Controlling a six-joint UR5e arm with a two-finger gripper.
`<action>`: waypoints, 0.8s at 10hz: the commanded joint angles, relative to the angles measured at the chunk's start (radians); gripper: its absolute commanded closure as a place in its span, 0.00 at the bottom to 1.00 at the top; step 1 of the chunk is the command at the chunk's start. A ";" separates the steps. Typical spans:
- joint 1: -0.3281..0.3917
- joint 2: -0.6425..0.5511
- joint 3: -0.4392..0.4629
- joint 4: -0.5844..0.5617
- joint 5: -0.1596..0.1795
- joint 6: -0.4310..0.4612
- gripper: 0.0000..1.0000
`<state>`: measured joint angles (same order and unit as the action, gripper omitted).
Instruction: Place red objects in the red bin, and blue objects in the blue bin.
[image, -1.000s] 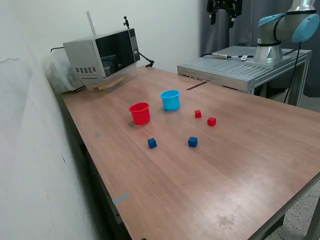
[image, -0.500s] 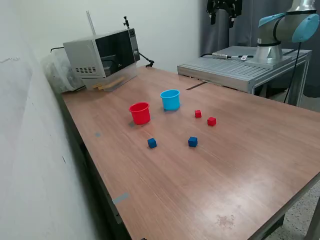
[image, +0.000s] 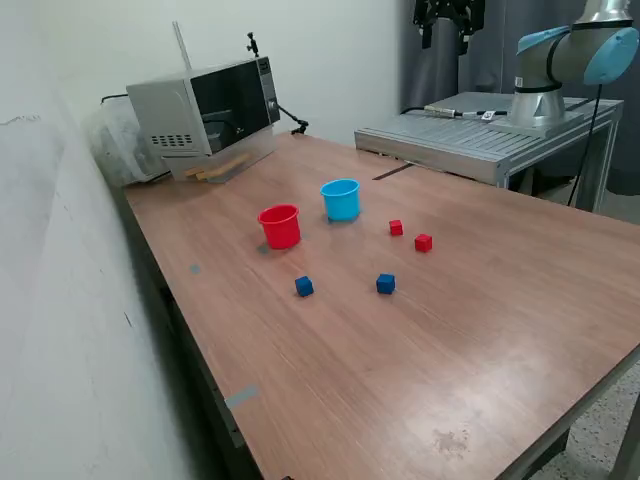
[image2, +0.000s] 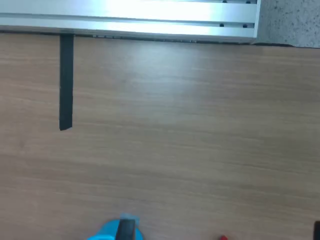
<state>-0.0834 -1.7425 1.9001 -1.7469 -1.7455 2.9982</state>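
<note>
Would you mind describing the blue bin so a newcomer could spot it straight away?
Start at the microwave at the far end of the wooden table. Two small round cups stand in front of it. The blue bin is the light blue one, to the exterior view's right of the red cup.

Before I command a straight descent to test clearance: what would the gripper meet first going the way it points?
Probably bare table. The gripper hangs high, pointing down; the wrist view shows open wood, with the blue bin only at the frame's edge. Depth is uncertain.
</note>
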 joint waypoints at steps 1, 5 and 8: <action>0.011 0.000 0.000 -0.006 0.006 -0.001 0.00; 0.043 0.064 -0.012 -0.299 0.273 -0.007 0.00; 0.114 0.229 -0.055 -0.376 0.278 -0.005 0.00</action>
<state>-0.0231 -1.6316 1.8677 -2.0099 -1.5090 2.9929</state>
